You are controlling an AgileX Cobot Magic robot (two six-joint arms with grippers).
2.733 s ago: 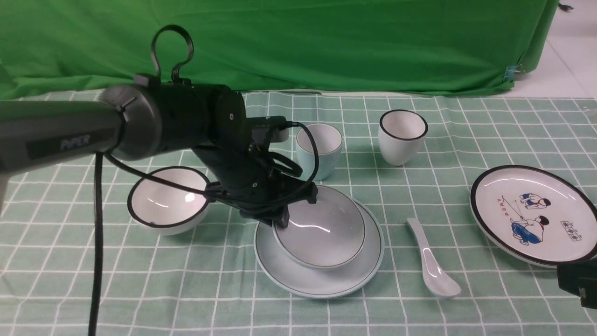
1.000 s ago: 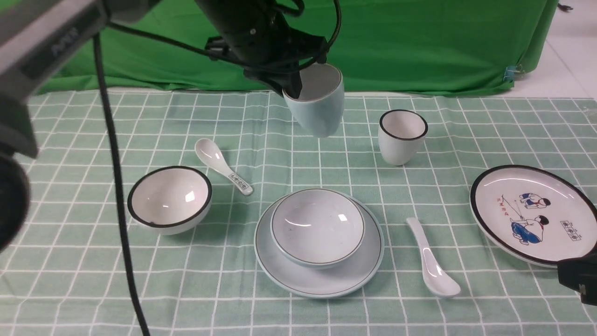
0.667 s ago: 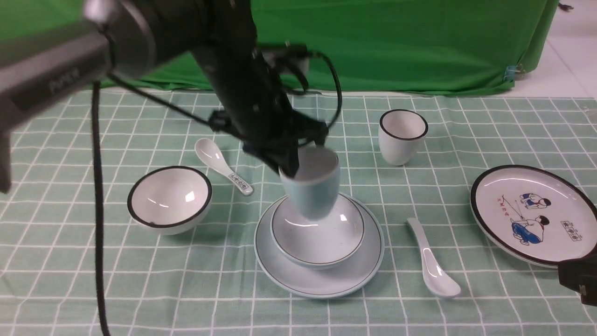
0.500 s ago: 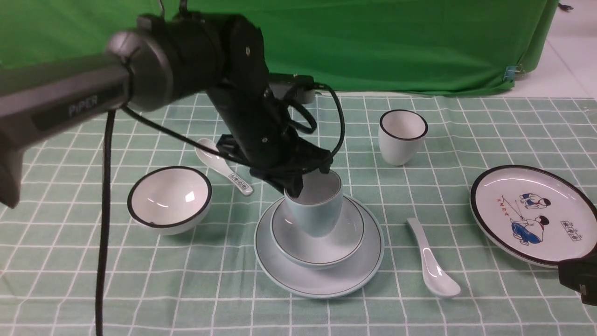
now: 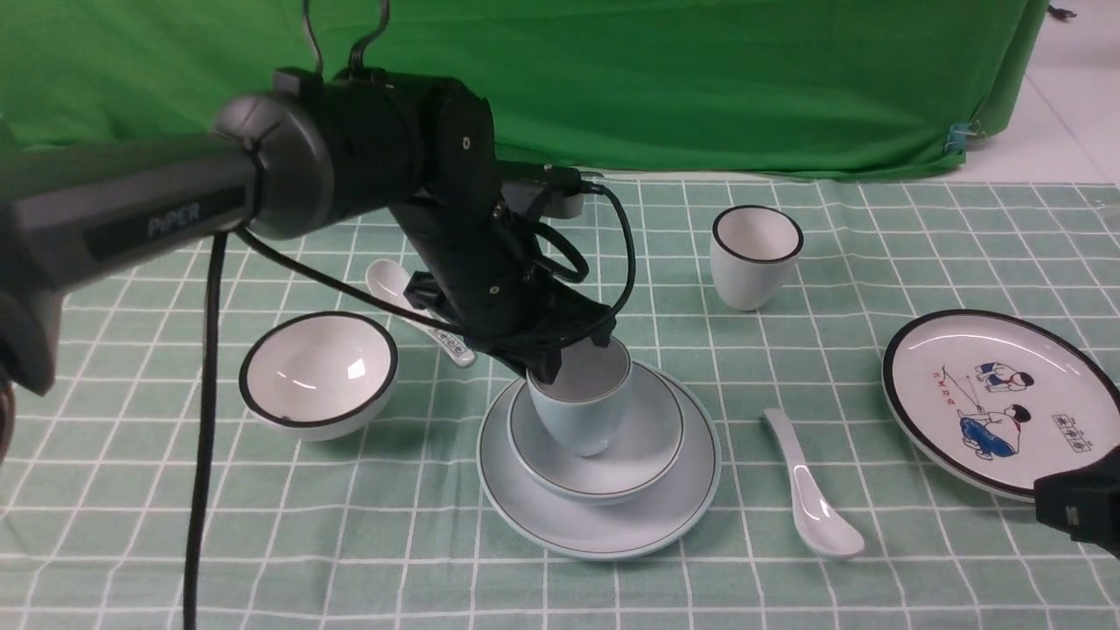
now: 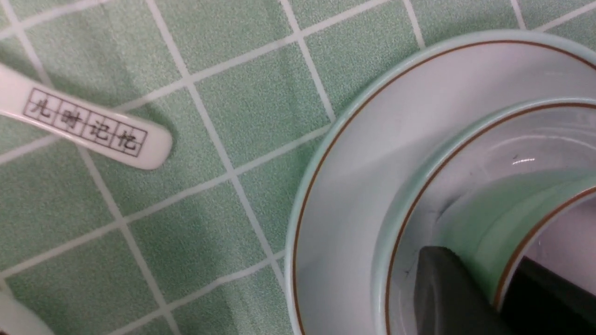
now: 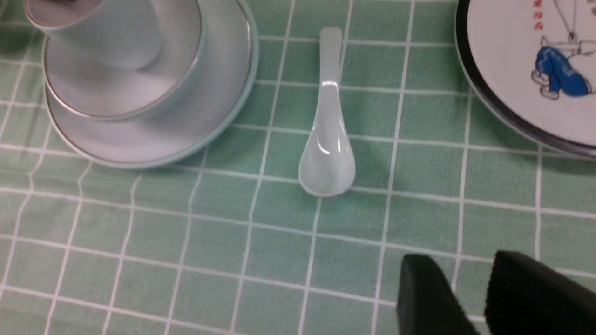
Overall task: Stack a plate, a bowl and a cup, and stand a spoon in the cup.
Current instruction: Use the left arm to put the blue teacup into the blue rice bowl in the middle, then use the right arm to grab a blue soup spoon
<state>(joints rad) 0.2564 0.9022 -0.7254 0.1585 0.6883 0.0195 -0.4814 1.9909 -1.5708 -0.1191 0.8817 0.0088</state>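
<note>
Patience suits the right end effector (image 7: 465,270), low at the right edge of the front view, its fingers narrowly parted and empty over the counter (image 5: 350,542); it is best kept clear for now. Just beyond it the spoon (image 5: 809,490) lies flat, scoop nearest, beside the plate (image 5: 604,535) at lower centre. On the plate sits the bowl (image 5: 654,437), and in the bowl the cup (image 5: 577,411), which seems to lean a little rather than stand square. At its rim the left end effector (image 6: 498,293) pinches the cup's wall, one finger inside and one outside. Setting the cup down is the step in hand, I judge. Let its foot settle flat at the bowl's middle, part the fingers only slightly, then rise straight up so the inner finger cannot hook the rim and tip it. Farther back, the patterned spoon (image 5: 420,319) and black-rimmed cup (image 5: 755,254) need no touching.
</note>
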